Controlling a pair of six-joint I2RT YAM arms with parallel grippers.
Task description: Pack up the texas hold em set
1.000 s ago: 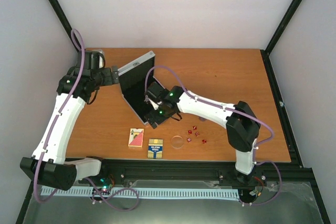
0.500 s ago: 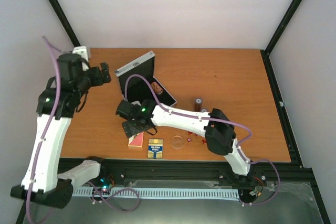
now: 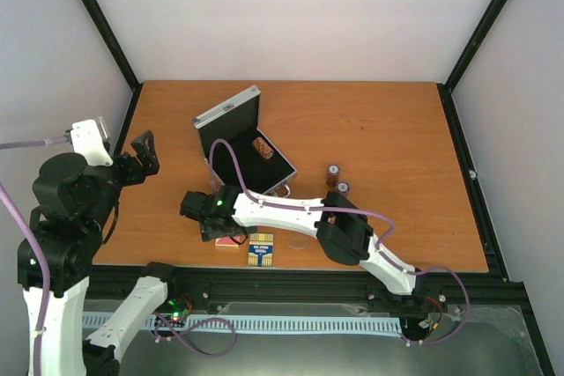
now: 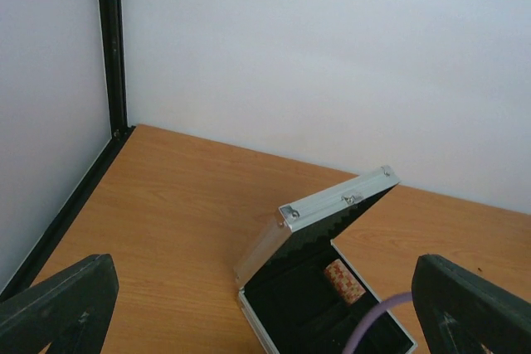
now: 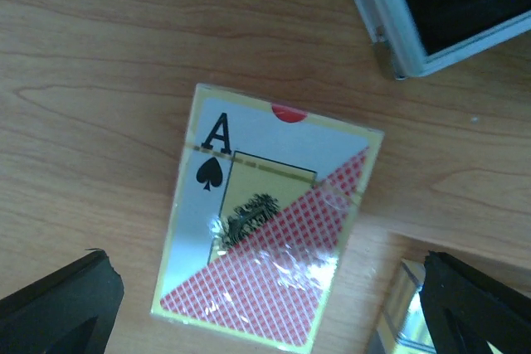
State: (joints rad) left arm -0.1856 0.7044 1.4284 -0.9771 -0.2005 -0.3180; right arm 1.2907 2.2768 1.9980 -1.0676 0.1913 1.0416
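The table [image 3: 397,129] is bare brown wood. The silver case [image 3: 227,112] stands open near the back left, with its lid tilted up. Inside, one speckled chip stack [image 4: 344,281] lies on the black lining. The rest of the inside is too dark to make out.

The right gripper [image 3: 210,217] hangs low over the red deck [image 5: 265,246], jaws spread wide and gripping nothing. From above it hides most of that deck, and only a corner peeks out. The left gripper [image 4: 264,288] is up high at the left, well away from the case. Its jaws are wide apart too and hold nothing.

The blue deck [image 3: 261,249] lies just beside the red one. The right wrist view cuts it off, so only a shiny corner shows.

Two chip stacks [image 3: 333,172] stand right of the case. A clear disc [image 3: 298,239] by the blue deck is faint and hard to see.
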